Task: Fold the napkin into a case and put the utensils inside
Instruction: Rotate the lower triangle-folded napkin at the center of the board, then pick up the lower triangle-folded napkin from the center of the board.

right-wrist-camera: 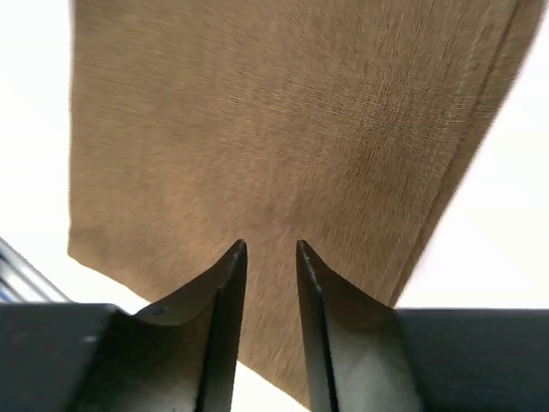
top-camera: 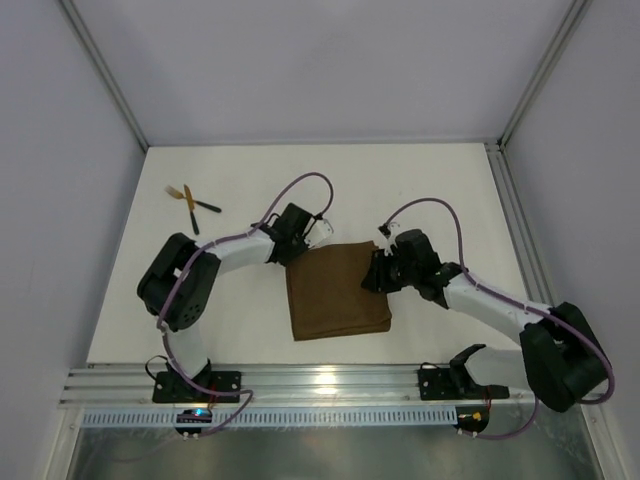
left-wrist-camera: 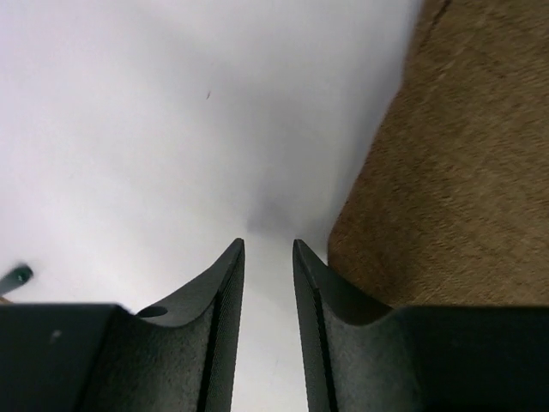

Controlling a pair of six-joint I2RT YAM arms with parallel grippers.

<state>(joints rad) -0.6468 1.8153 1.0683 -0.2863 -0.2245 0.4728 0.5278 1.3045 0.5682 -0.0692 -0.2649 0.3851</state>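
Note:
The brown napkin [top-camera: 338, 290] lies flat on the white table as a folded oblong; in the right wrist view the napkin [right-wrist-camera: 257, 129] shows a doubled edge along its right side. My left gripper [top-camera: 291, 258] hangs just off its far-left corner, open by a narrow gap with only bare table between the fingers [left-wrist-camera: 225, 292]; the napkin [left-wrist-camera: 446, 172] lies to their right. My right gripper [top-camera: 377, 272] hovers over the cloth's right edge, open by a narrow gap and holding nothing. The two utensils [top-camera: 190, 203], gold heads and black handles, lie crossed at the far left.
An aluminium rail [top-camera: 320, 385] runs along the near edge of the table, and its end shows as the rail [right-wrist-camera: 17, 266] in the right wrist view. Grey walls close in the table on three sides. A small dark tip [left-wrist-camera: 17, 275] pokes in at the left.

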